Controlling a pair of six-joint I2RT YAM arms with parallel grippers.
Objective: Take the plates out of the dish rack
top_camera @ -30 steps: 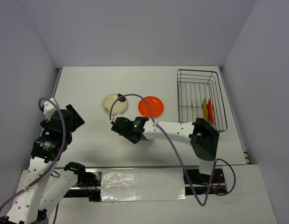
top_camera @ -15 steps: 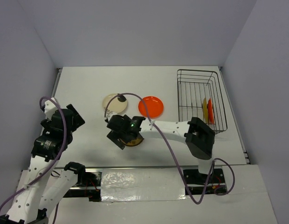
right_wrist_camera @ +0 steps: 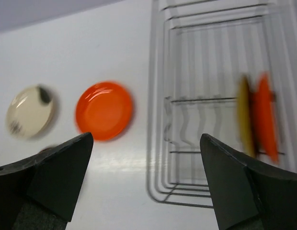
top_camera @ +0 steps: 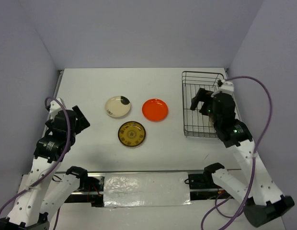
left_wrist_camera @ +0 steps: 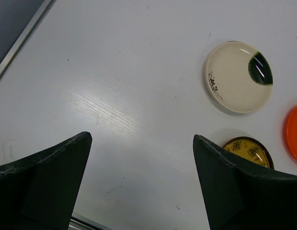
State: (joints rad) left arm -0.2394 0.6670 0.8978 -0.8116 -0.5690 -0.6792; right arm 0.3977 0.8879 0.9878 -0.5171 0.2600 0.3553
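Hovering above the dish rack [top_camera: 206, 103], my right gripper [right_wrist_camera: 144, 143] is spread wide with nothing between its dark, wedge-shaped fingers [right_wrist_camera: 48, 177]. The rack is a rectangular basket of thin dark wire with open grid sides, standing along the right edge of the tabletop toward the far right corner. Inside it two thin discs stand on edge, side by side: an amber-yellow plate [right_wrist_camera: 244, 117] and, just to its right, an orange-red plate [right_wrist_camera: 264, 117]. Both are blurred in my wrist view, ahead of my open fingers and off to the right. Three round shallow plates lie flat around the middle of the table, well apart from the rack: a glossy cream plate [top_camera: 118, 106] with a dark patch at its rim, a plain orange plate [top_camera: 155, 109] beside it, and a patterned amber plate [top_camera: 131, 133] closer to the near edge. My left gripper [left_wrist_camera: 141, 143] hangs toward the left edge, likewise wide open and empty
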